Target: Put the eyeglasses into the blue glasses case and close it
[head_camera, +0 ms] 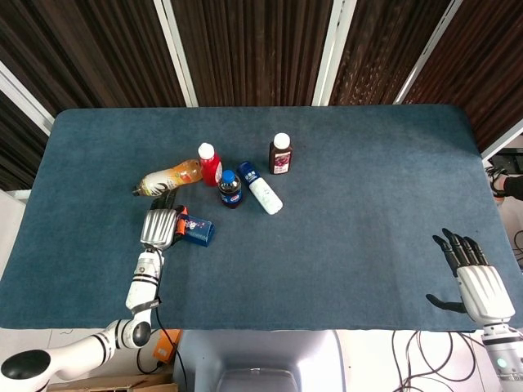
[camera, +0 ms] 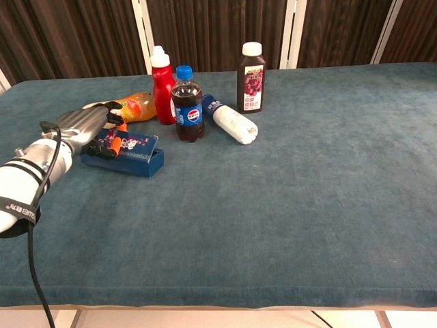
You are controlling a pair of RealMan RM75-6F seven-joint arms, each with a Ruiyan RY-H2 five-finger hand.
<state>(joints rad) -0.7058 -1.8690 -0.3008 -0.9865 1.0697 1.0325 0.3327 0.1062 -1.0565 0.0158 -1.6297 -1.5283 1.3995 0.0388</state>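
Observation:
The blue glasses case (head_camera: 198, 233) (camera: 133, 156) lies left of the table's middle, its patterned lid low over the base. Orange and black eyeglasses (head_camera: 181, 222) (camera: 114, 142) show at the case's left end, partly under my left hand. My left hand (head_camera: 159, 226) (camera: 80, 127) lies flat over that end, fingers stretched forward and touching the glasses and the case; I see no plain grip. My right hand (head_camera: 476, 282) hovers near the table's front right corner, fingers apart and holding nothing. The chest view does not show it.
Just beyond the case lie an orange drink bottle (head_camera: 167, 177) (camera: 133, 106) and a white bottle (head_camera: 261, 189) (camera: 232, 124). A red bottle (head_camera: 210, 163) (camera: 161, 85), a Pepsi bottle (head_camera: 230, 188) (camera: 186, 104) and a dark juice bottle (head_camera: 280, 155) (camera: 251, 77) stand upright.

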